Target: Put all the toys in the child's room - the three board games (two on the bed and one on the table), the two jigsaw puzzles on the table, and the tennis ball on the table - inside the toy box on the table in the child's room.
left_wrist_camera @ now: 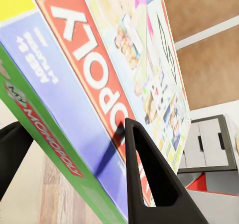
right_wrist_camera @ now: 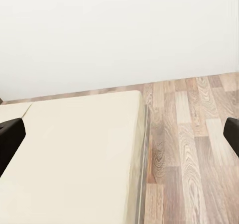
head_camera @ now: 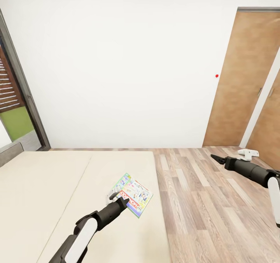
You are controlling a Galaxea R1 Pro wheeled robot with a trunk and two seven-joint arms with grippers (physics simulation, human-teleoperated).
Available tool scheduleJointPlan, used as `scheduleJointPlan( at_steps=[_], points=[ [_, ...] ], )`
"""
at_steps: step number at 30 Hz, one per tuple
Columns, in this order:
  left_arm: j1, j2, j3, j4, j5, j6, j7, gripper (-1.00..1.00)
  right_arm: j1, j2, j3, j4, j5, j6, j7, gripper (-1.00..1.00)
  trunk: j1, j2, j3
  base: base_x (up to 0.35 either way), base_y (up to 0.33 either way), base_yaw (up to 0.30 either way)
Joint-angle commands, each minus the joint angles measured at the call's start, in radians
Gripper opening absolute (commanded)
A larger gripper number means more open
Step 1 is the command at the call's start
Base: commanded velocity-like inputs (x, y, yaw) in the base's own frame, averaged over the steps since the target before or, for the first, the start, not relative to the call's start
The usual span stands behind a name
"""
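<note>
A green-white-red board game [head_camera: 134, 193], a Monopoly box, is held tilted above the right part of the bed [head_camera: 58, 185]. My left gripper [head_camera: 118, 199] is shut on the box's near edge. In the left wrist view the printed lid [left_wrist_camera: 94, 79] runs between the dark fingers [left_wrist_camera: 149, 184], one finger over the lid and one under it. At the right, over the wooden floor, my right gripper [head_camera: 216, 158] hangs open and holds nothing; its view has bare bed and floor between the fingertips [right_wrist_camera: 10, 139]. The toy box, jigsaw puzzles and tennis ball are out of view.
The cream bed fills the lower left, its right edge [head_camera: 159, 200] meeting the plank floor [head_camera: 202, 200]. Brown doors [head_camera: 245, 80] stand at the right and a dark-framed window [head_camera: 15, 99] at the left. A white cabinet with a dark top [left_wrist_camera: 209, 144] shows beyond the box.
</note>
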Motion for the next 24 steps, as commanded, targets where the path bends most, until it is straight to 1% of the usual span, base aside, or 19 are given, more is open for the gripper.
scheduleJointPlan(
  at_steps=[1,3,6,19,24],
  points=[
    [0.001,0.003,0.001,-0.005,0.004,0.005,-0.001,-1.00,0.000,-0.004,-0.007,-0.004,-0.007,0.007,0.000,1.00,0.000,-0.001,-0.001,0.040,0.000,0.000],
    [0.004,0.009,0.003,-0.015,0.004,0.006,-0.001,-1.00,0.002,-0.013,-0.018,-0.009,-0.008,0.008,0.000,1.00,0.000,-0.001,-0.001,0.049,0.000,0.000],
    [0.006,0.012,0.004,-0.021,0.003,0.007,0.000,-1.00,0.003,-0.018,-0.035,-0.012,-0.010,0.008,0.000,1.00,0.000,-0.001,-0.001,0.035,0.000,0.000],
    [0.010,0.017,0.005,-0.030,0.004,0.008,-0.001,-1.00,0.005,-0.027,-0.108,-0.018,-0.013,0.012,-0.001,1.00,0.000,-0.001,-0.001,0.011,0.000,0.000],
    [0.010,0.017,0.005,-0.031,0.005,0.008,-0.001,-1.00,0.005,-0.027,-0.109,-0.018,-0.013,0.012,-0.001,1.00,0.000,-0.001,-0.001,0.002,0.000,-0.001]
  ],
)
